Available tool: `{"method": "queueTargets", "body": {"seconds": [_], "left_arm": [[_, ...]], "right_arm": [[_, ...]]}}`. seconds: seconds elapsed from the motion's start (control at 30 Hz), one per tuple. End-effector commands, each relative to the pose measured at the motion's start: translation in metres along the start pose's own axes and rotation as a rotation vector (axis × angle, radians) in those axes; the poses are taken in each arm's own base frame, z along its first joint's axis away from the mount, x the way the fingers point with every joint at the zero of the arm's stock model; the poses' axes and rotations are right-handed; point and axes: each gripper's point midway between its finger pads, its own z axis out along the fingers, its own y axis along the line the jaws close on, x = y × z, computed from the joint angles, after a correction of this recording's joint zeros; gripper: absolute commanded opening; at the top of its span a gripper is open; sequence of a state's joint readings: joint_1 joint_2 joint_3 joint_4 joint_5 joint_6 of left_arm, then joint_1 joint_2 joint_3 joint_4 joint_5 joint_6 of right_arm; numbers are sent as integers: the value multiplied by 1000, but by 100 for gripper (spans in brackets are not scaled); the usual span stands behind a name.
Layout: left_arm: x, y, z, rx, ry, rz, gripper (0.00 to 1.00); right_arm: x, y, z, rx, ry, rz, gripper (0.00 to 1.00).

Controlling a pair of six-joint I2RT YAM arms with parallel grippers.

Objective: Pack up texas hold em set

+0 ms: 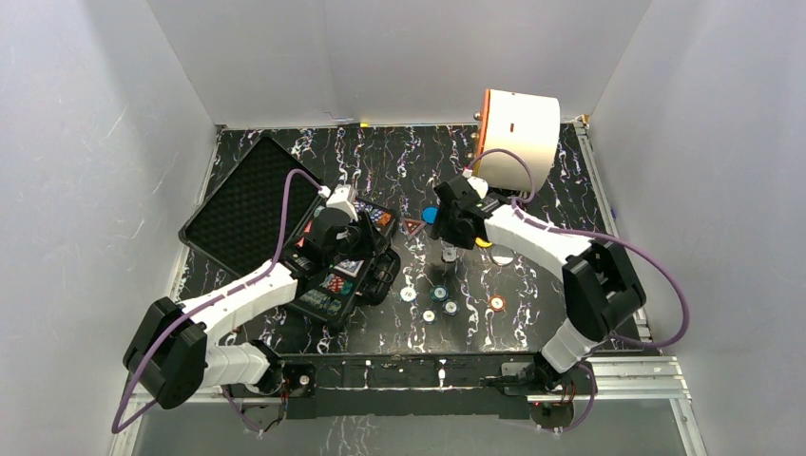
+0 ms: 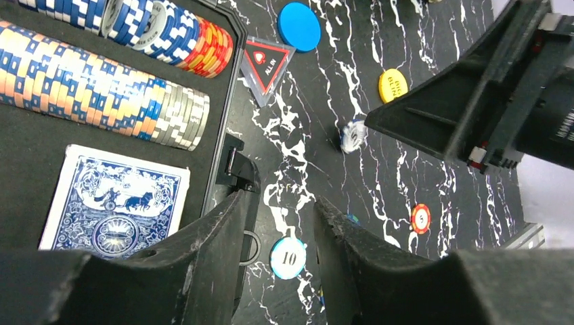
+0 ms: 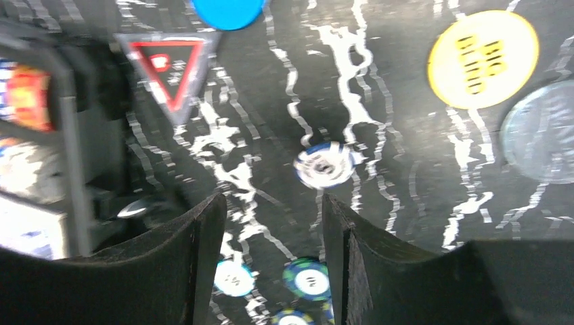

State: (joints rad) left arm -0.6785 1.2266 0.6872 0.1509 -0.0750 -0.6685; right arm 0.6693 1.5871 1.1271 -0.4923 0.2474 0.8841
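Most of the poker chips [image 2: 101, 88] lie in neat rows inside the black case [image 2: 27, 149], and the blue card deck [image 2: 115, 203] sits in there too, just below the rows. The case is at the left side of the worktop [image 1: 399, 161], with its foam lid [image 1: 242, 204] wide open and tipped back. I cannot make out a red deck. So a good part of the packing looks done, but some small things are not in the case yet. Just beside the case edge lie a red triangle piece [image 2: 266, 61] and a blue round button [image 2: 299, 26]. Further right are a yellow button [image 3: 482, 57] and a pale round button [image 3: 541, 132]. One blue and white chip [image 3: 325, 166] lies alone in the middle. Nearer the arms is a little group of loose chips, with one marked ten [image 2: 288, 258] and an orange one [image 2: 420, 218]. The left end effector [image 2: 281, 210] hangs over the right edge of the case, partly open and holding nothing. The right end effector [image 3: 272, 203] is near the blue and white chip, also partly open and empty. I think all the loose pieces must go in, and then the lid must be closed.
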Motion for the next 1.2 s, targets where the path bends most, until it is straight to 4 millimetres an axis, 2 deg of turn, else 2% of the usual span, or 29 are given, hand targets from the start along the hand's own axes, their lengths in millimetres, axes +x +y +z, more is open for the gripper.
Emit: {"method": "queueTargets", "body": {"seconds": [0.0, 0.17, 0.33, 0.47, 0.57, 0.7, 0.8, 0.9, 1.0, 1.17], "left_arm": [[-9, -9, -8, 26, -3, 14, 42], [-4, -12, -8, 50, 19, 11, 45], [-2, -15, -6, 63, 34, 10, 45], [2, -14, -4, 61, 56, 10, 45], [3, -15, -4, 63, 59, 6, 45], [4, -14, -4, 63, 60, 5, 45], [4, -15, -5, 64, 63, 7, 46], [3, -16, -5, 69, 61, 6, 48], [4, -19, -5, 90, 62, 8, 51], [5, -21, -6, 107, 63, 6, 57]], "right_arm": [[-10, -33, 2, 155, -22, -153, 62], [8, -36, 18, 149, 63, -208, 53], [15, -39, 31, 163, 101, -244, 36], [22, -46, 41, 196, 133, -270, 26], [26, -50, 45, 211, 148, -278, 24], [23, -53, 45, 231, 142, -288, 24], [13, -45, 37, 210, 111, -285, 27], [4, -37, 30, 186, 77, -278, 37], [5, -33, 32, 172, 88, -280, 52], [14, -36, 43, 185, 132, -289, 59]]}}
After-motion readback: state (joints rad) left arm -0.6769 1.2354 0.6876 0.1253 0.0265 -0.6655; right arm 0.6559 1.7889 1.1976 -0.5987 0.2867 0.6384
